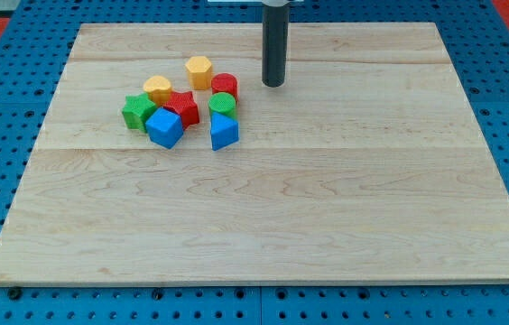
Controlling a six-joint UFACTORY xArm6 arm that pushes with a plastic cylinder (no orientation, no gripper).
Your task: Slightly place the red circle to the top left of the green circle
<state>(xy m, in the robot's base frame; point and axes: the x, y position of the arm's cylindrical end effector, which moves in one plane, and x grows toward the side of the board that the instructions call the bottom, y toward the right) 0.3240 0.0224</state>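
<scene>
The red circle (pixel 225 85) sits on the wooden board, touching the green circle (pixel 222 104) just below it, slightly to its left. My tip (pixel 274 84) rests on the board to the right of the red circle, a short gap away, not touching any block.
A yellow hexagon (pixel 199 71) lies up-left of the red circle. A yellow block (pixel 157 88), a red star (pixel 181 106), a green star (pixel 137 112), a blue cube (pixel 165 127) and a blue block (pixel 223 132) cluster around. The wooden board (pixel 327 199) lies on a blue pegboard.
</scene>
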